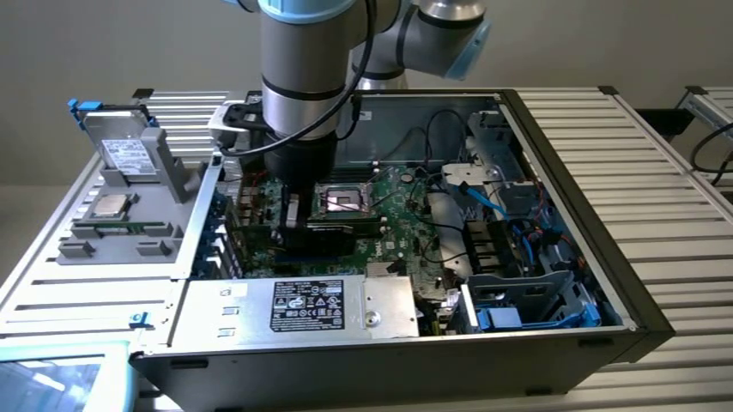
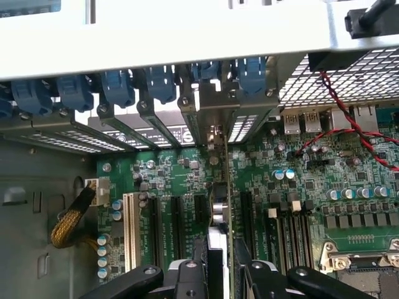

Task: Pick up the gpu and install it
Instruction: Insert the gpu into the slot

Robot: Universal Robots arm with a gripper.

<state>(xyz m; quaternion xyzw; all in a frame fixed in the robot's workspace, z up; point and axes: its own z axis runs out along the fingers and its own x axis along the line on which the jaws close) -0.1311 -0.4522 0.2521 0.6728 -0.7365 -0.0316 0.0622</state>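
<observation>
Gripper (image 2: 221, 277) is closed on the gpu (image 2: 219, 208), pinching its two faces. The card stands on its edge over a slot of the motherboard (image 2: 168, 180), inside the open computer case (image 1: 572, 129).

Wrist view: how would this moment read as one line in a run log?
gripper: shut on gpu | place: inside computer case, at motherboard expansion slots | seated: cannot tell

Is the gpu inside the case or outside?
Inside: the gpu stands on edge over the motherboard, held by the gripper; seating, cannot tell.
</observation>
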